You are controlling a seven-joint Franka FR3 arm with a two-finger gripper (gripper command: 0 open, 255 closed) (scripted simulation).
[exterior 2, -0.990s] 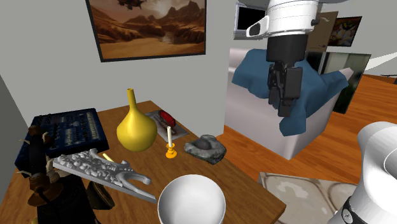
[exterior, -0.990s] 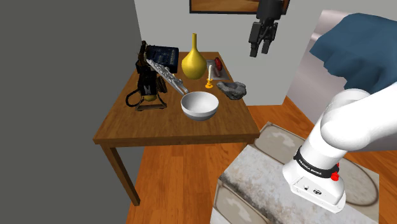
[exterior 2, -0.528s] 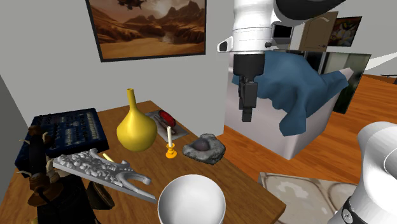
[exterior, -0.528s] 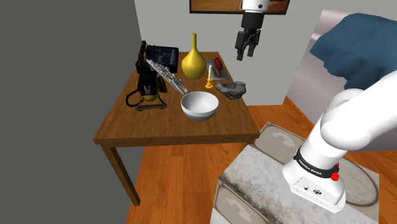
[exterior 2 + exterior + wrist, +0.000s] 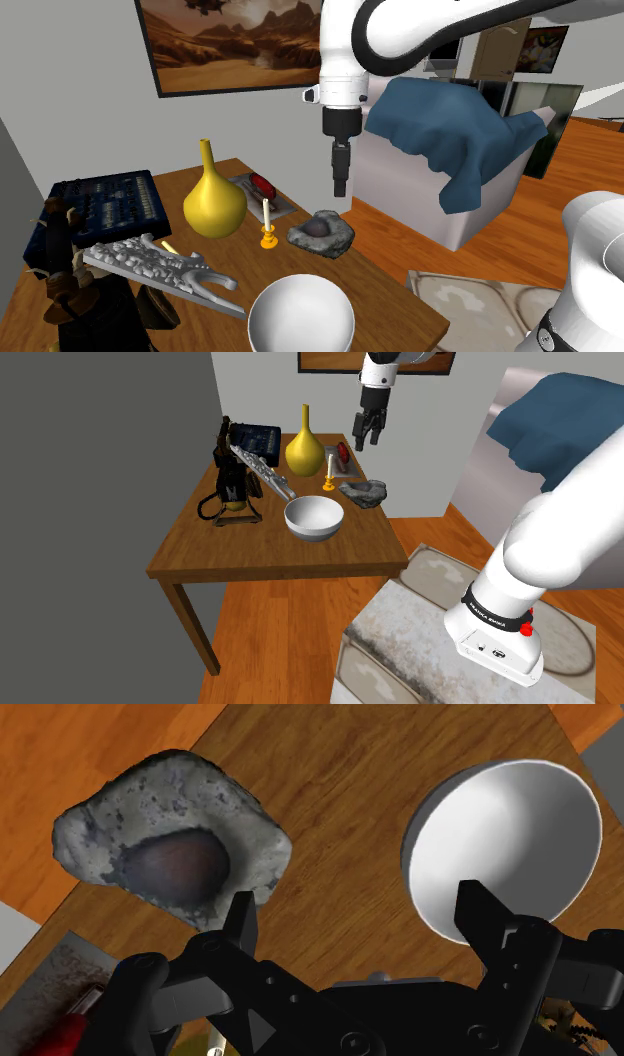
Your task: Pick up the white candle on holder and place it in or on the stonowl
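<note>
A thin white candle [image 5: 329,469] [image 5: 266,213] stands upright in a small orange holder near the back of the wooden table [image 5: 250,552]. Just beside it, toward the shoulder view's right, lies a rough grey stone bowl [image 5: 364,492] [image 5: 322,233] [image 5: 170,869] with a dark hollow. My black gripper [image 5: 364,442] [image 5: 340,188] [image 5: 357,909] hangs open in the air, pointing down, above the candle and the stone bowl. Nothing is between its fingers [image 5: 240,914].
A white bowl [image 5: 314,517] [image 5: 301,318] [image 5: 510,834] sits in front of the candle. A yellow vase [image 5: 304,449] [image 5: 213,205], a red item on a grey tray [image 5: 343,454], a blue console [image 5: 255,438], a silver carved piece [image 5: 160,265] and a dark figure [image 5: 232,487] crowd the table's back.
The gripper has swung toward the shoulder view's left and come lower, from beyond the table's edge to above the candle and stone bowl. It stays open.
</note>
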